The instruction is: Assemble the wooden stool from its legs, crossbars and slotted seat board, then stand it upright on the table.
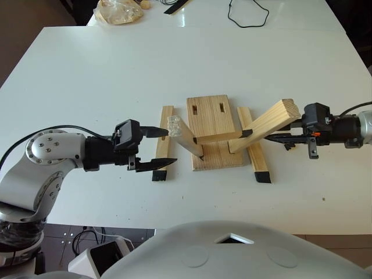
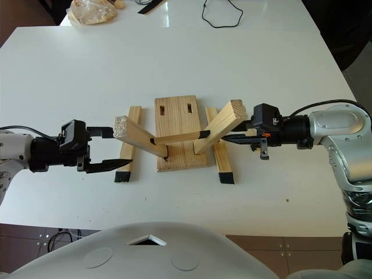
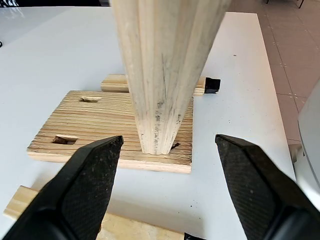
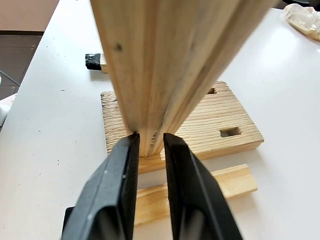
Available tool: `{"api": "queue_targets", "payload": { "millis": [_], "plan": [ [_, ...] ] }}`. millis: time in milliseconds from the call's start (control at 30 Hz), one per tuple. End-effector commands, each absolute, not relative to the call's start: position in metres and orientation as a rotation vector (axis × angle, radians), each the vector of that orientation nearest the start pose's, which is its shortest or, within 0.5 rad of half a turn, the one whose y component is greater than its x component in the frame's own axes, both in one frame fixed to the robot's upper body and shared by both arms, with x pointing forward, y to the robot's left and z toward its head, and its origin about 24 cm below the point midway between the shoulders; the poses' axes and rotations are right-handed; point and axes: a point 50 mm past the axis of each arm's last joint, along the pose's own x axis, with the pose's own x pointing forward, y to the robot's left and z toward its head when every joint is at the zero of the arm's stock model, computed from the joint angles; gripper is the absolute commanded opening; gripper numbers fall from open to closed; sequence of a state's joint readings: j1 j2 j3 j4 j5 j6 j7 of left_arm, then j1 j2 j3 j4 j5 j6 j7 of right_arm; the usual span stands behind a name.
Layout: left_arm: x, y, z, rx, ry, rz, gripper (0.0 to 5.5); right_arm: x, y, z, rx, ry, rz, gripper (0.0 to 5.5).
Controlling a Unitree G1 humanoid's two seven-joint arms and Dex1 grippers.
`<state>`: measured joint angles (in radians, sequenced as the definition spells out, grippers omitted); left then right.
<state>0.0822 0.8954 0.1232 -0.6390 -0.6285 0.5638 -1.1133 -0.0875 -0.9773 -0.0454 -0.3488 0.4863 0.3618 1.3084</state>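
Note:
The slotted seat board (image 1: pixel 210 116) lies flat at mid-table. Two wooden legs rise tilted from its near slots, joined by a crossbar (image 1: pixel 218 138). My left gripper (image 1: pixel 169 146) is open, its fingers on either side of the left leg (image 1: pixel 185 135) without touching it; the left wrist view shows that leg (image 3: pixel 160 75) between the spread fingers (image 3: pixel 92 170). My right gripper (image 1: pixel 268 138) is nearly shut beside the right leg (image 1: pixel 272 120), not clamping it. Two loose pieces with black tips lie flat, one left (image 1: pixel 165 125) and one right (image 1: pixel 258 156) of the board.
The white table (image 1: pixel 87 87) has free room all around the parts. On a second table behind it lie a plastic bag (image 1: pixel 119 10) and a black cable (image 1: pixel 247 14). The near table edge runs just below my arms.

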Motion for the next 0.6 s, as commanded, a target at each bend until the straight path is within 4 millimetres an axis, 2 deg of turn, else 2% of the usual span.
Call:
{"api": "queue_targets", "payload": {
  "millis": [33,300,600],
  "plan": [
    [0.185,0.177,0.155,0.292,0.269,-1.381,3.43,0.218,-0.210,0.157,-0.520,0.314,1.431,0.87],
    [0.180,0.158,0.152,0.337,0.275,-1.461,3.43,0.220,-0.197,0.156,-0.541,0.298,1.506,0.87],
    [0.195,0.154,0.145,0.341,0.285,-1.459,3.43,0.216,-0.183,0.147,-0.543,0.303,1.573,0.87]
  ]
}}
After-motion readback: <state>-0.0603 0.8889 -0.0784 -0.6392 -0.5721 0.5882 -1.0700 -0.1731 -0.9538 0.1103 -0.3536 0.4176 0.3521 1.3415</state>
